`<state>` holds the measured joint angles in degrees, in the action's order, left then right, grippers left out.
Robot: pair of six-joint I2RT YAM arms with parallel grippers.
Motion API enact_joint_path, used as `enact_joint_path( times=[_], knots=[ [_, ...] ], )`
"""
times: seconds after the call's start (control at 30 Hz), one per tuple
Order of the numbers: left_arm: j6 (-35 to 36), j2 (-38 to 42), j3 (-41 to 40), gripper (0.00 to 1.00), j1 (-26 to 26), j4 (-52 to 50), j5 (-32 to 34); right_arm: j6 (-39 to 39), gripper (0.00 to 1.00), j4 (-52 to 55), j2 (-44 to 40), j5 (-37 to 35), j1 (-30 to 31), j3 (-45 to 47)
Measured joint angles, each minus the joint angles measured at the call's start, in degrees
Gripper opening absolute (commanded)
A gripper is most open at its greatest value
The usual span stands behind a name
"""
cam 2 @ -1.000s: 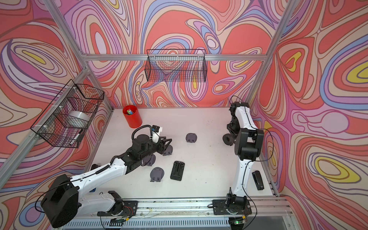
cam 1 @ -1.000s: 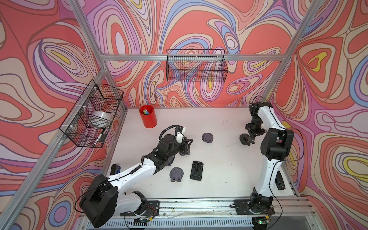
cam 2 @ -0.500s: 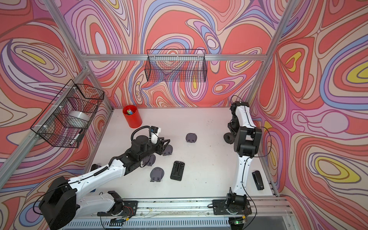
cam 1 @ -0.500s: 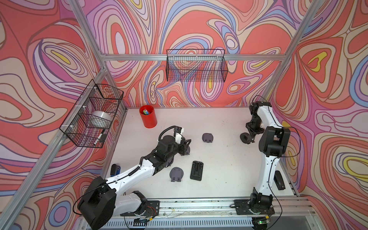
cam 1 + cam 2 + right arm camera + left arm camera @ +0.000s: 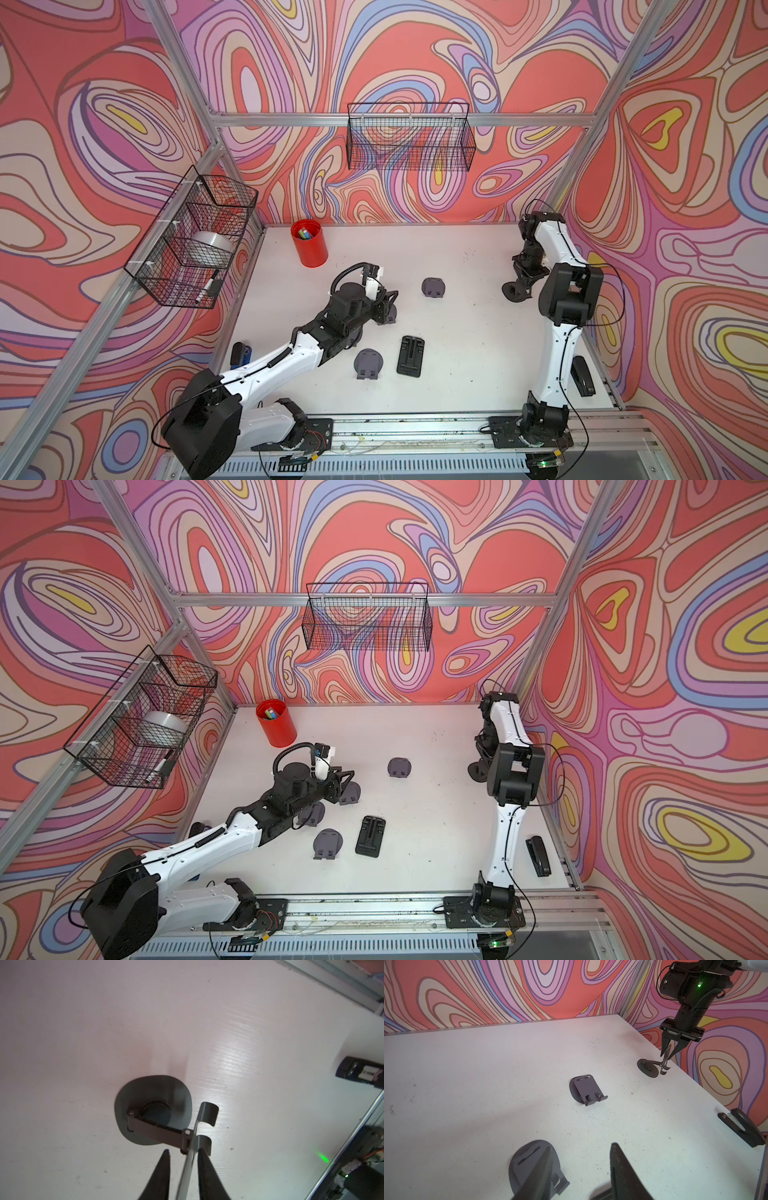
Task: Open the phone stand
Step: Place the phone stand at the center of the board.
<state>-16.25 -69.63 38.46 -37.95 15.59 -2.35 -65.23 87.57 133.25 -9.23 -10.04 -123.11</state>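
1. Left part of the table (image 5: 457,257): left gripper (image 5: 580,1146) high over a folded stand (image 5: 519,1167). Jaws about half parted, nothing between them. No contact with that stand.
2. Nearby: another grey stand (image 5: 368,363) lying shut, a flat black stand (image 5: 410,356) just beside it, a third grey stand (image 5: 433,286) further back.
3. Right, near the wall: phone stand (image 5: 176,1095) standing open, with round base flat on the table, arm raised and plate upright.
4. Right gripper (image 5: 183,1152) astride that plate: jaws slightly apart, one finger (image 5: 207,1172) against it, the other clear, so no clamp.
5. Judged done: the opening of this phone stand. Probably left: backing the right gripper away without tipping it. Unclear whether the shut ones count.
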Motion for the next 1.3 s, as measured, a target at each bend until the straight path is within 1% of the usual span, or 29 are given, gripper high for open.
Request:
enact_joint_path(
  times=[0.07,0.23,0.43,0.57,0.67,0.77,0.87,0.93,1.0,1.07,1.13,1.2,1.23,1.3],
  knots=[
    [0.0,0.0,0.0,0.41,0.0,0.0,0.0,-0.2,0.43,0.0,0.0,0.0,0.0,0.0],
    [0.0,0.0,0.0,0.40,0.0,0.0,-0.1,-0.5,0.58,-0.2,0.0,0.1,0.0,0.0],
    [0.0,0.0,0.0,0.41,0.0,0.0,-0.3,-1.1,0.61,-0.6,-0.3,0.9,0.0,-0.9],
    [0.0,-1.0,0.4,0.42,0.0,0.0,-1.1,-0.9,0.64,-1.3,-3.6,1.1,0.0,-1.2],
    [-0.1,-2.6,2.0,0.46,0.0,-0.3,-2.1,0.7,0.66,-2.0,-7.9,0.9,0.0,-1.3],
    [-0.4,-3.7,3.6,0.49,0.0,-0.5,-3.1,4.2,0.68,-4.0,-14.9,0.2,0.0,0.6],
    [-0.5,-6.1,7.4,0.52,0.0,-2.9,-4.5,8.6,0.68,-7.3,-24.7,-0.4,0.2,7.6],
    [-0.3,-8.6,11.3,0.53,0.0,-5.2,-5.8,12.0,0.67,-9.6,-32.4,-1.6,0.9,14.0],
    [-0.5,-11.4,15.3,0.53,0.4,-7.2,-8.2,15.7,0.67,-11.6,-39.5,-3.5,3.5,19.2],
    [-1.6,-13.4,17.1,0.53,1.5,-7.3,-11.2,18.7,0.67,-13.5,-44.4,-5.3,8.6,22.5],
    [-3.5,-14.5,17.4,0.53,3.9,-7.3,-14.2,20.6,0.66,-15.6,-47.4,-5.0,14.3,25.2],
    [-5.0,-15.7,17.5,0.53,6.3,-7.8,-16.4,21.6,0.67,-17.7,-48.2,-4.1,20.1,27.9],
    [-5.4,-16.2,17.8,0.53,7.3,-8.7,-17.0,21.9,0.67,-18.0,-47.5,-4.0,22.1,28.2],
    [-5.7,-16.7,18.4,0.53,8.7,-10.3,-17.8,22.7,0.69,-17.8,-43.5,-4.8,27.0,26.6]
  ],
)
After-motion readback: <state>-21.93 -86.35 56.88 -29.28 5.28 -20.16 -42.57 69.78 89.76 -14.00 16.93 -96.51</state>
